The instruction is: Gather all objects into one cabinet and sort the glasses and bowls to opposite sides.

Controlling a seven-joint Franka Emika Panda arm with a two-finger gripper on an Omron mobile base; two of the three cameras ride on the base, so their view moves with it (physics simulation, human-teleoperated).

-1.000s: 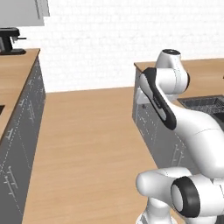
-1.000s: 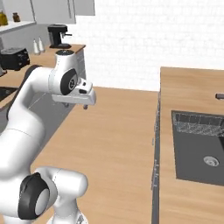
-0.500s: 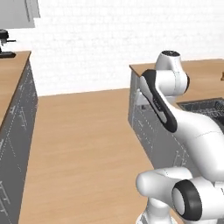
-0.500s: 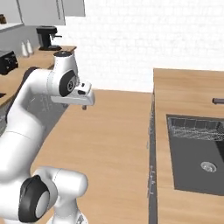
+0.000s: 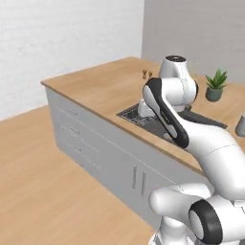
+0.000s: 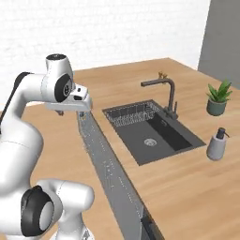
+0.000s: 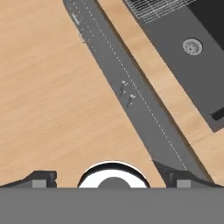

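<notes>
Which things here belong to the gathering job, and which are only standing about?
For the job:
- gripper, open, holding nothing

Standing about:
- sink
- wire rack in it
- faucet
- potted plant
- soap dispenser

White arm folded high, claw downward, jaws wide, empty.
</notes>
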